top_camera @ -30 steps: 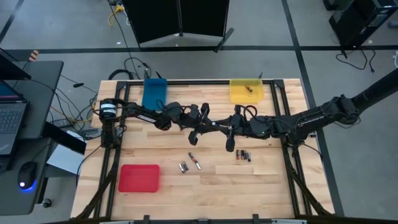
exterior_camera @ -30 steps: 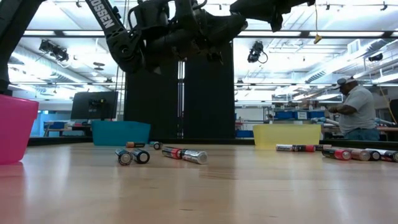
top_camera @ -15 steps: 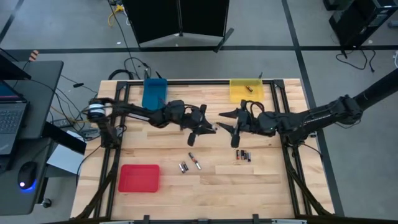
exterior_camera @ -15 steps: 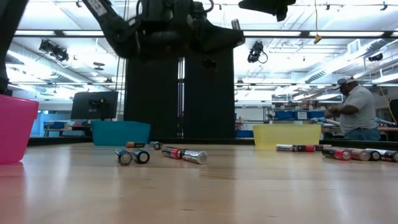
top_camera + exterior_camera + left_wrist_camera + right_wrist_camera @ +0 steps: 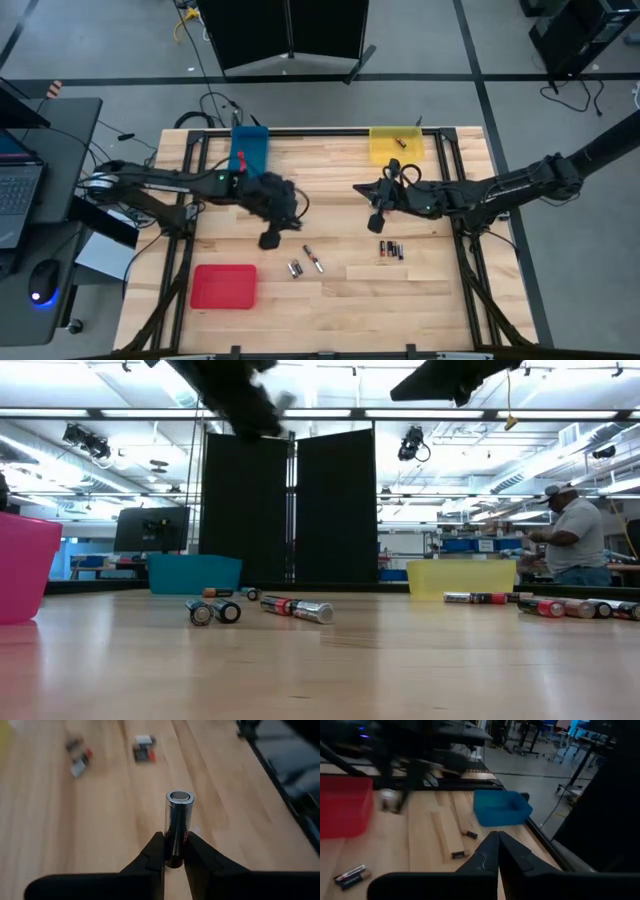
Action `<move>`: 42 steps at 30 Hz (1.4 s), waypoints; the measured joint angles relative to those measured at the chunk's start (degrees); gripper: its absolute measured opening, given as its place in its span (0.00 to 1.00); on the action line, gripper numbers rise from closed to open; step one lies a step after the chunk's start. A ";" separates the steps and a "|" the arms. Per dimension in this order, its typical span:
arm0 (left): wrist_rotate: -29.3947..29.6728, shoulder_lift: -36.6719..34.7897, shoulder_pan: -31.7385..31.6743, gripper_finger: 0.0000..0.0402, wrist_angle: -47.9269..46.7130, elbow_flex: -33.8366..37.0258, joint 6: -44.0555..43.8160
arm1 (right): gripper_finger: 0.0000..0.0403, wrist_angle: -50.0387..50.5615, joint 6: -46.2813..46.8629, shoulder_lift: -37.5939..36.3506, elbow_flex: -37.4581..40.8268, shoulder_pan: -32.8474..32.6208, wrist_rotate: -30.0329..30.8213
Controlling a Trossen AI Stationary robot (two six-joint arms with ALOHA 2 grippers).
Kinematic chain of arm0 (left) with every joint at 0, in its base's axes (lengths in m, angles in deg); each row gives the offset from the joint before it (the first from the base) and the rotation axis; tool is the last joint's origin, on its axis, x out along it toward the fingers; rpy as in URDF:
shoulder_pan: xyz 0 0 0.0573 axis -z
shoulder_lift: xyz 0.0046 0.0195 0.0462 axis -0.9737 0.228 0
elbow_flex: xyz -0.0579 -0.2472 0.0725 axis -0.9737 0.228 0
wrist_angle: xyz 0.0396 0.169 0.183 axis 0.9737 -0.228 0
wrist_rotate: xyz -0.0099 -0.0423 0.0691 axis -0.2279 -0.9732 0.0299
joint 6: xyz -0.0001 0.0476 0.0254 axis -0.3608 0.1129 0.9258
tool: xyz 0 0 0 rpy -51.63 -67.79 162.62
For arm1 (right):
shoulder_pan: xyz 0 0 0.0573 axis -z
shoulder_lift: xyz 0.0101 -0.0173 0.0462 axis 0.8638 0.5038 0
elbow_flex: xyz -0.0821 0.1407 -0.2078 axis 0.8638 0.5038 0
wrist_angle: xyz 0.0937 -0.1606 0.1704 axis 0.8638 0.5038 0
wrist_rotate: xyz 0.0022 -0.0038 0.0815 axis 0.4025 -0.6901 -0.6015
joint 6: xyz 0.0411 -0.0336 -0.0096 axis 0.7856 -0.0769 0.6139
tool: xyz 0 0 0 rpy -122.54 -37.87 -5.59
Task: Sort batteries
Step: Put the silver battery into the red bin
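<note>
Even overhead strip lighting lit the scene; the left arm [image 5: 235,395] blurred, and both wrist views' backgrounds were soft.

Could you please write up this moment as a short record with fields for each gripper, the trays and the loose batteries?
left gripper: shut on a silvery battery, above the table's left-centre
right gripper: shut, empty, above the table's right-centre
trays: blue tray back left; yellow tray back right, one battery inside; red tray front left
loose batteries: middle group; right group
table: light wood
</note>
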State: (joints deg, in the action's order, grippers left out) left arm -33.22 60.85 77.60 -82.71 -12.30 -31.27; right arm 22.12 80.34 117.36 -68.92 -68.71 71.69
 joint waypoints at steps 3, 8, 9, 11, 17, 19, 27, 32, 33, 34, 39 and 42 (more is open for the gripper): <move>2.53 -0.49 3.77 0.13 -9.74 -1.54 -4.97 | 0.05 0.05 0.10 1.13 0.01 1.12 -0.46; 6.08 -0.40 11.60 0.13 -22.91 -1.24 -17.17 | 0.02 0.22 -0.36 3.46 0.01 2.87 -2.43; 6.54 -0.36 13.36 0.13 -24.21 -0.89 -19.83 | 0.02 0.00 -0.36 3.96 0.01 3.18 -2.89; 7.04 -0.22 16.48 0.13 -26.15 -0.51 -24.80 | 0.04 -0.17 -0.35 4.80 0.01 3.85 -3.80; 8.35 -0.25 26.36 0.13 -28.54 -0.55 -38.53 | 0.02 -1.00 -0.94 6.12 0.01 5.35 -6.54; 8.42 -0.03 29.26 0.13 -29.69 -0.54 -42.65 | 0.02 -0.72 -1.19 6.20 0.01 5.68 -6.74; 5.87 0.43 38.67 0.13 -25.68 5.78 -56.90 | 0.03 -0.80 -1.33 6.20 0.01 6.17 -8.00; 6.01 0.45 40.67 0.13 -24.89 11.25 -60.08 | 0.03 -1.37 -1.16 6.20 0.01 6.15 -8.02; 6.23 0.45 40.75 0.13 -24.82 12.02 -60.20 | 0.03 -1.33 -1.00 6.20 0.01 6.15 -8.04; 6.38 0.45 40.71 0.13 -24.51 12.76 -60.23 | 0.03 -1.30 -0.86 6.20 0.01 6.16 -8.04; 6.71 0.45 40.65 0.13 -19.77 16.85 -60.08 | 0.03 -1.30 0.09 6.20 0.01 6.15 -8.07; 6.62 0.45 40.65 0.13 -16.41 19.03 -60.53 | 0.03 -1.28 0.32 6.20 0.01 6.15 -8.09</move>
State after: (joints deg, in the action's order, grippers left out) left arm -26.60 61.31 118.25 -99.12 6.72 -91.80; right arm 20.83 80.66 123.56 -68.91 -62.56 63.60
